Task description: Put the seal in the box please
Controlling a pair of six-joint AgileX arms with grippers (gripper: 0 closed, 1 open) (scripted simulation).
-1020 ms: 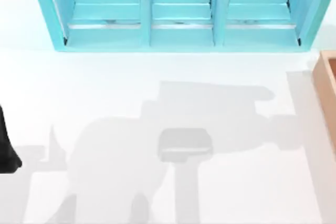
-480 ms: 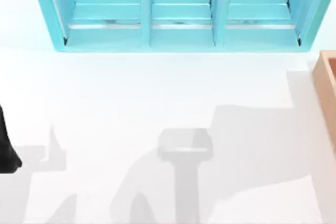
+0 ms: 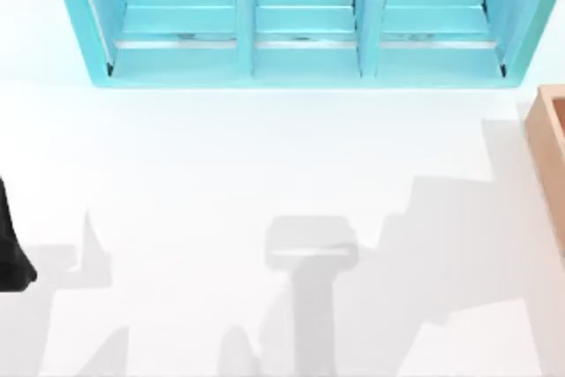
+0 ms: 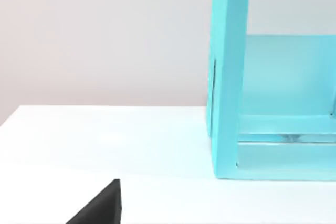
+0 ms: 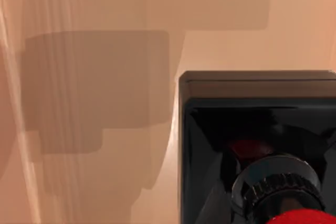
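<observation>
The seal (image 5: 257,150), cut off at the frame edge, sits over the box (image 5: 105,103).

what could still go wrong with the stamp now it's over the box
The stamp hangs over the box's tan floor near one wall; released from a height or tilted, it may tip or bounce. The right wrist view does not show the grip, so a slip cannot be ruled out. The left arm sits parked at the table's left edge.

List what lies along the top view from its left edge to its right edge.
Left arm, parked at the left edge → turquoise shelf unit, spanning the middle along the far side → box, its wood-coloured wall at the right edge.
</observation>
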